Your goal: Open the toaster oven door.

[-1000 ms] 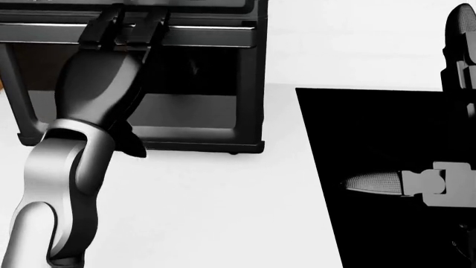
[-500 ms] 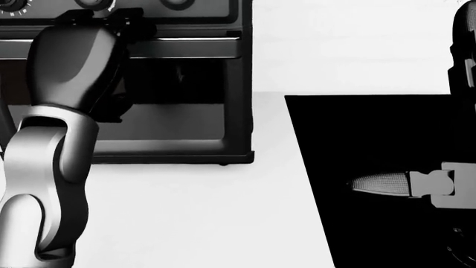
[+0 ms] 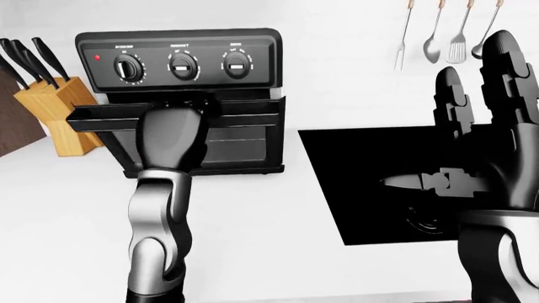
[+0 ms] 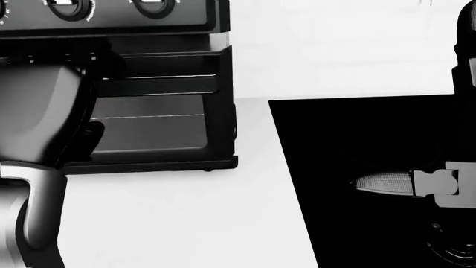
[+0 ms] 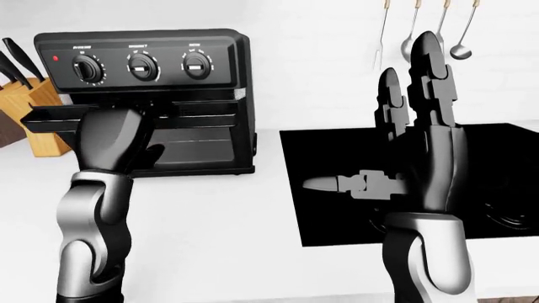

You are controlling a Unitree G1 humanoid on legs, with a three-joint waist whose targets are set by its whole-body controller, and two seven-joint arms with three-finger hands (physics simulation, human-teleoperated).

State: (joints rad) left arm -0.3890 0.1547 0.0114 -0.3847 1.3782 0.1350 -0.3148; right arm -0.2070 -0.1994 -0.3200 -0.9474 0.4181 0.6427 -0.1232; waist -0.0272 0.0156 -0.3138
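Note:
The black toaster oven with three knobs stands on the white counter at the upper left of the left-eye view. Its door is tilted partway open, and a dark gap shows above the handle bar. My left hand is shut over the middle of the handle bar; my wrist hides most of its fingers. My right hand is open and empty. Its fingers point up and its thumb points left, above the black stove top, well right of the oven.
A wooden knife block stands left of the oven. A flat black stove top lies in the counter at the right. Several utensils hang on the wall at the upper right.
The head view has shifted, so the oven sits further left and its knobs show. The handle bar has come down and away from the oven with my left hand on it. The door is further open.

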